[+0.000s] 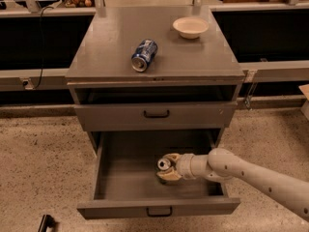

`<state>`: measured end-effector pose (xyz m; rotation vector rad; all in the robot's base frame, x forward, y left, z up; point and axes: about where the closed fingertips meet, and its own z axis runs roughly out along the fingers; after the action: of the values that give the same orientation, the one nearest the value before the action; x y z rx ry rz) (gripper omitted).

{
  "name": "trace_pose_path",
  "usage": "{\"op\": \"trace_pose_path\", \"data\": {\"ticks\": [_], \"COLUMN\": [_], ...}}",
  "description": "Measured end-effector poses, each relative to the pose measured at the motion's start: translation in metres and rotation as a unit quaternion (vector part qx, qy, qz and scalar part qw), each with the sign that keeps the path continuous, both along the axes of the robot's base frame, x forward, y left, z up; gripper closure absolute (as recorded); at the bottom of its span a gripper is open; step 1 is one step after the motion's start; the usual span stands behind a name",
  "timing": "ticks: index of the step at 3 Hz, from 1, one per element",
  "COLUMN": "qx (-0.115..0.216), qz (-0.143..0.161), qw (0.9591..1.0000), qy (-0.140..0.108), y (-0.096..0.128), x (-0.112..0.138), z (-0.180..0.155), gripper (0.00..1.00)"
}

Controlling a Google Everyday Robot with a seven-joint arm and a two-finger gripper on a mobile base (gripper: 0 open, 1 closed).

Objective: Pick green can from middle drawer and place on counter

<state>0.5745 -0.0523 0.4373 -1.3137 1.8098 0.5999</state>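
The green can (163,165) stands upright in the open middle drawer (126,180), right of its middle; mostly its silver top shows. My gripper (167,167) reaches in from the right and its two pale fingers (169,177) sit at the near and far sides of the can, closing on it. The can rests on the drawer floor. The counter (108,45) is the grey cabinet top above.
A blue-and-white can (145,55) lies on its side on the counter's middle. A cream bowl (190,27) sits at its back right. A closed drawer front (154,114) overhangs the open drawer. My arm (256,178) crosses the drawer's right wall.
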Motion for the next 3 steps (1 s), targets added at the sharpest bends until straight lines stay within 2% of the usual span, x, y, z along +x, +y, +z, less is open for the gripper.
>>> {"op": "trace_pose_path", "data": {"ticks": [1,2,3], "qx": [0.034,0.051,0.031], "qz": [0.009,0.026,0.042], "qw": [0.9994,0.9983,0.9986], "qy": [-0.010,0.004,-0.003], "y": [-0.013,-0.054,-0.095], "x": [0.002,-0.020,-0.022], "z": [0.031,0.097,0.183], "gripper": [0.87,1.00,1.00]}}
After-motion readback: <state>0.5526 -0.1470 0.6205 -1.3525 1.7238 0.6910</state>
